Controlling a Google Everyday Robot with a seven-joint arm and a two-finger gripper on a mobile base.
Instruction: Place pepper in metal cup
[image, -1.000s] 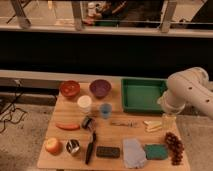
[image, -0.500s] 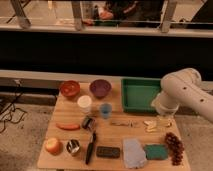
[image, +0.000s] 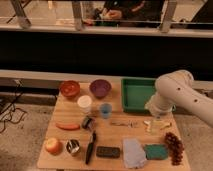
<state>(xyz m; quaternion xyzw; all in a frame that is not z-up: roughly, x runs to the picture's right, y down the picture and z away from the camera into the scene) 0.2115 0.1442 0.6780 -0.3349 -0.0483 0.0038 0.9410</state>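
The pepper (image: 67, 126), slim and orange-red, lies on the left side of the wooden table (image: 115, 136). The metal cup (image: 73, 147) stands near the front left, just below the pepper and right of a yellow-red apple (image: 52, 145). My white arm reaches in from the right. My gripper (image: 156, 119) hangs high over the table's right side, well above a pale object (image: 154, 126), far from the pepper and the cup.
At the back stand a red bowl (image: 70, 88), a purple bowl (image: 100, 88) and a green tray (image: 136, 93). A white cup (image: 84, 102), a blue cup (image: 105, 110) and a small dark can (image: 88, 122) occupy the middle. A black-handled tool (image: 90, 146), grey cloth (image: 134, 152), green sponge (image: 156, 151) and grapes (image: 173, 146) line the front.
My arm has swung left and down from the table's right edge, bringing the gripper over the table's right side. The objects on the table have not moved.
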